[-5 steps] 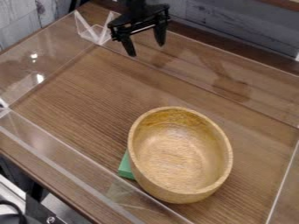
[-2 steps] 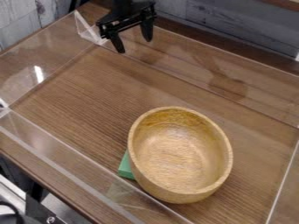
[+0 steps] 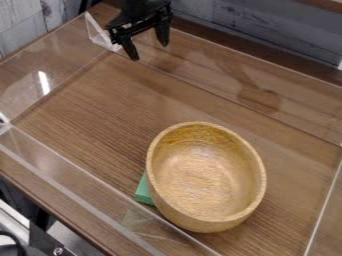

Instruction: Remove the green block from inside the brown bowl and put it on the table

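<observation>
The brown bowl (image 3: 206, 175) sits on the table (image 3: 120, 110) at the lower right, its hollow showing nothing inside. A green block (image 3: 143, 190) lies on the table against the bowl's lower left side, partly hidden under the rim. My gripper (image 3: 144, 41) hangs at the far back of the table, well away from the bowl, pointing down with its dark fingers spread open and nothing between them.
Clear acrylic walls (image 3: 54, 60) run around the table's edges, and the gripper is close to the back left one. A grey plank wall (image 3: 267, 20) stands behind. Bare wood stretches between gripper and bowl.
The gripper has shifted left along the back of the table and rolled slightly about its pointing line. Bowl and block have not moved.
</observation>
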Tool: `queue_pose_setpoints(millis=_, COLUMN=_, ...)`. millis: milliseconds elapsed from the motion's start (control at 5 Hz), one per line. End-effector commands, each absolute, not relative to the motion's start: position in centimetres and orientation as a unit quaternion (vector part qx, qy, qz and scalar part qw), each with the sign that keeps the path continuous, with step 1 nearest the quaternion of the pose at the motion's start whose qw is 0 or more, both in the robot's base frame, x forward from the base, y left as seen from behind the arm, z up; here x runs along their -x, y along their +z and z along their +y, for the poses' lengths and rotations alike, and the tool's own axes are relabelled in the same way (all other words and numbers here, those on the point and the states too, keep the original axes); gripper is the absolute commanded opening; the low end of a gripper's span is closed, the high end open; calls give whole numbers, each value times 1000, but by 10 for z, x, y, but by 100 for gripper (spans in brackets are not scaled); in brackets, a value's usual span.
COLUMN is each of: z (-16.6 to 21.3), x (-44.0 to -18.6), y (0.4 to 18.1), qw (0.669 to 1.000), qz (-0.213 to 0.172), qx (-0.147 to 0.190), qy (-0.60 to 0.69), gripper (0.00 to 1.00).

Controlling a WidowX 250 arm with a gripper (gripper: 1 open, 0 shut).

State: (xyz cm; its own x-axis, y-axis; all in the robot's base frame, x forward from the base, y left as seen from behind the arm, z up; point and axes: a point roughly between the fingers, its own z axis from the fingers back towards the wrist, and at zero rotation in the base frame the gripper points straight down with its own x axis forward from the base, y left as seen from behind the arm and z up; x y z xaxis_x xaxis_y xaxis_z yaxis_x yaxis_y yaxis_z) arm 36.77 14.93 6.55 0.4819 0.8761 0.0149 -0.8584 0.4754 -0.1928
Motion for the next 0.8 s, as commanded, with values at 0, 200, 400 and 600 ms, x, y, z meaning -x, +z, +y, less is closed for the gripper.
queue_pose_setpoints(millis=0, z=158, x=-373, y=82, qw=846, qz=-85, qx=85, qy=519, gripper=100)
queue_pose_setpoints(millis=200, z=159, x=-371, y=79, qw=840, qz=-84, qx=86, qy=530, gripper=100)
queue_pose_setpoints(millis=400, z=159, x=-370, y=75, qw=834, qz=-82, qx=88, qy=539, gripper=100)
queue_pose_setpoints(millis=600, z=162, x=-370, y=72, qw=828, qz=-81, qx=89, qy=547, gripper=100)
